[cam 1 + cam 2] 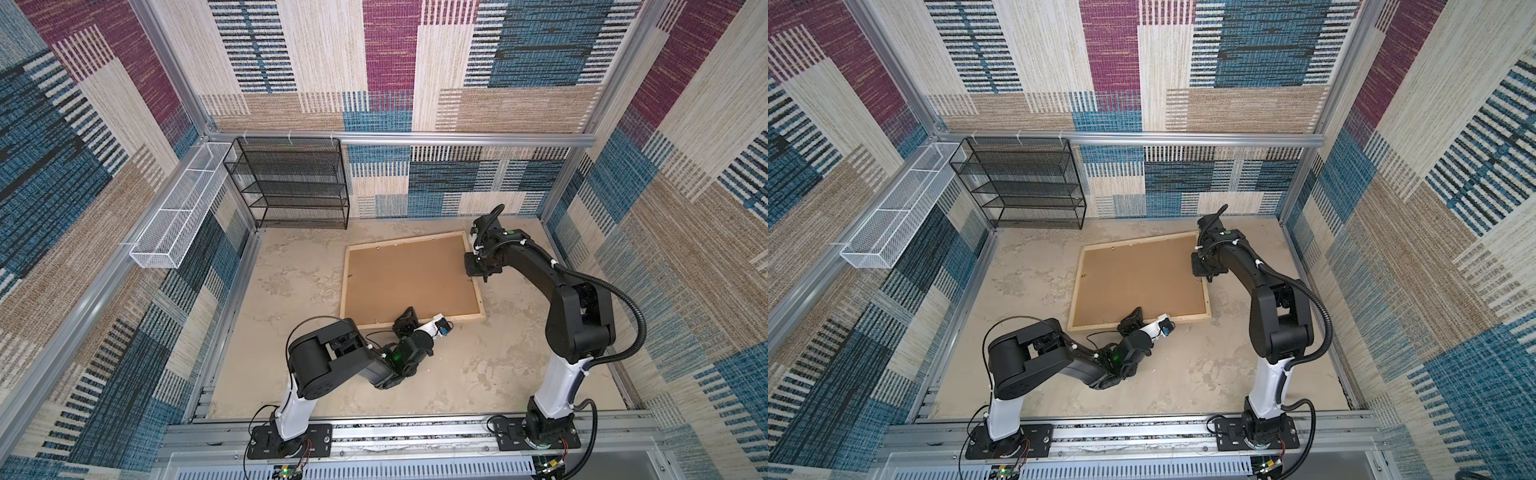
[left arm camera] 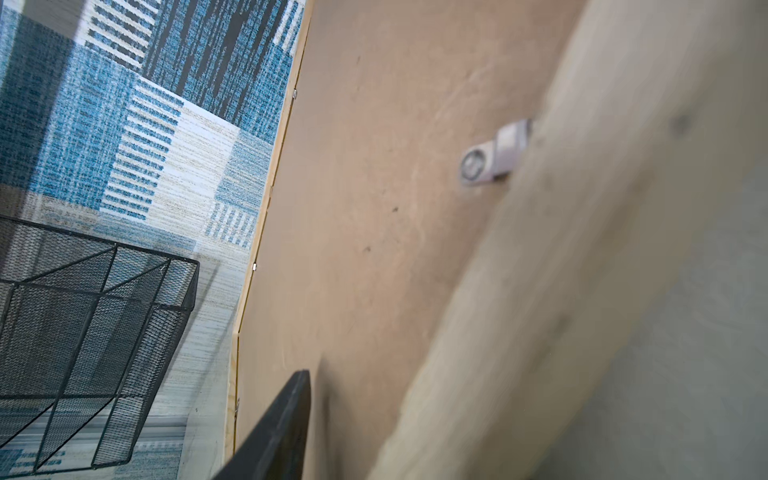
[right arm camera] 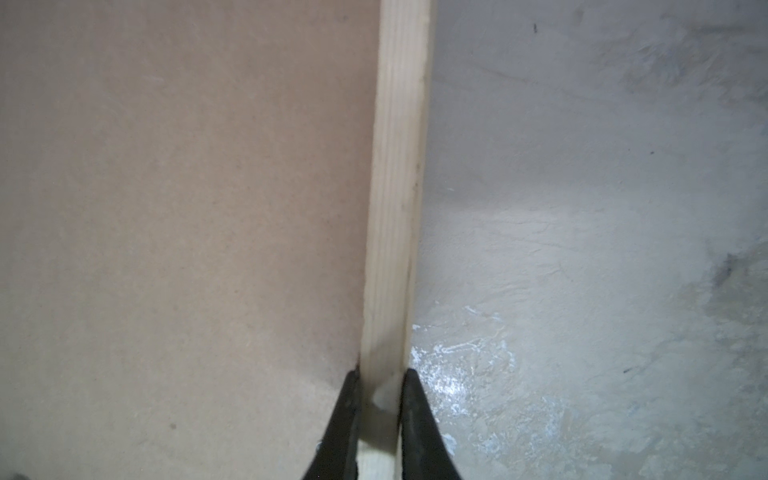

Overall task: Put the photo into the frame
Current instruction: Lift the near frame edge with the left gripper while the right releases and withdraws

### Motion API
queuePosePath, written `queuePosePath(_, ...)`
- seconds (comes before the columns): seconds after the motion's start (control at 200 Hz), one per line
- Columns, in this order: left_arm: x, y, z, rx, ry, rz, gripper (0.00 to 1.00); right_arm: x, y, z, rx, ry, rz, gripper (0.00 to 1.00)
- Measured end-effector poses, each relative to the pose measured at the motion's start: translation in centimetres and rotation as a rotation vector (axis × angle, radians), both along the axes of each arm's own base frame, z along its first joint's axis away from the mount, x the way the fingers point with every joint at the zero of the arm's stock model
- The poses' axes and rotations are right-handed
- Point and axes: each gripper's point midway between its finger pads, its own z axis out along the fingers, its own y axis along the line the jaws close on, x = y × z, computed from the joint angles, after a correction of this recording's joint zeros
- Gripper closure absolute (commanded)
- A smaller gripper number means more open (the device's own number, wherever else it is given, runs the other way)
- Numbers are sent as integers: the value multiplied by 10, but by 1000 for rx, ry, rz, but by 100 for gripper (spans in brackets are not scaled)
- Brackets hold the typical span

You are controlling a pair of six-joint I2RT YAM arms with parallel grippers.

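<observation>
- In both top views the frame [image 1: 467,319] [image 1: 1192,318] lies flat and back up on the mottled table [image 1: 291,291], toward the rear. It holds the brown backing board [image 1: 409,278] [image 1: 1138,278], which fills the opening inside its pale wood rails. The photo shows nowhere.
- In both top views the right gripper [image 1: 475,272] [image 1: 1202,270] sits on the frame's right rail. The left gripper [image 1: 409,312] [image 1: 1133,313] lies low at the near rail, its tips over the board's edge. From above I cannot tell how its jaws stand.
- In both top views a white wire basket [image 1: 174,208] [image 1: 892,220], split into compartments, hangs on the left wall. A black mesh rack [image 1: 291,183] [image 1: 1025,183] with several shelves stands in the back-left corner. The wall pattern shows through the mesh of both.
- In the left wrist view one black finger [image 2: 282,424] is over the backing board [image 2: 374,208], beside the blurred frame [image 2: 540,291] rail. A small metal tab [image 2: 494,153] reaches from that rail onto the board. The black mesh rack [image 2: 83,332] stands beyond the far rail. With only one finger in view, the grip cannot be told.
- In the right wrist view the right gripper [image 3: 380,374] is clenched on the frame [image 3: 395,187] rail, with its fingers [image 3: 349,415] pressing from either side. The backing board [image 3: 187,208] is on one side and the table [image 3: 582,249] on the other.
</observation>
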Motion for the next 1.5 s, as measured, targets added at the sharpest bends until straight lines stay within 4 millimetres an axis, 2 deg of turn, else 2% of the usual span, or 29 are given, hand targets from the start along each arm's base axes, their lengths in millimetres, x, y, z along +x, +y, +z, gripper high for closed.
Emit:
queuePosePath(0.1,-1,2,2,198,-31,-47,84,3,1,6,8,-25,-2,93)
queuePosePath(0.15,-1,5,7,225,-42,-43,88,4,2,9,10,-37,-1,90)
queuePosePath(0.245,0,5,18,199,-39,-33,90,6,2,12,15,-47,-2,78)
queuePosePath(0.355,1,2,28,173,-23,-26,98,7,-1,23,18,-78,-8,54)
queuePosePath(0.456,7,-4,46,130,-10,-1,100,8,-12,53,32,-152,-32,39)
queuePosePath(0.566,13,-12,62,110,16,18,100,3,-38,104,50,-290,-104,31)
queuePosePath(0.676,15,-16,76,130,49,26,100,-8,-70,149,61,-431,-186,27)
queuePosePath(0.771,18,-22,100,133,75,36,100,-21,-101,166,55,-499,-266,26)
queuePosePath(0.896,27,-31,144,96,107,65,100,-33,-134,164,38,-519,-358,25)
queuePosePath(0.996,34,-37,172,66,150,93,100,-38,-145,152,47,-506,-389,25)
queuePosePath(1.071,37,-41,184,65,190,109,100,-40,-151,143,58,-496,-406,25)
queuePosePath(1.292,28,-46,208,53,342,95,100,-36,-152,127,97,-482,-403,26)
queuePosePath(1.497,31,-51,257,-113,423,94,100,-34,-148,119,127,-469,-390,26)
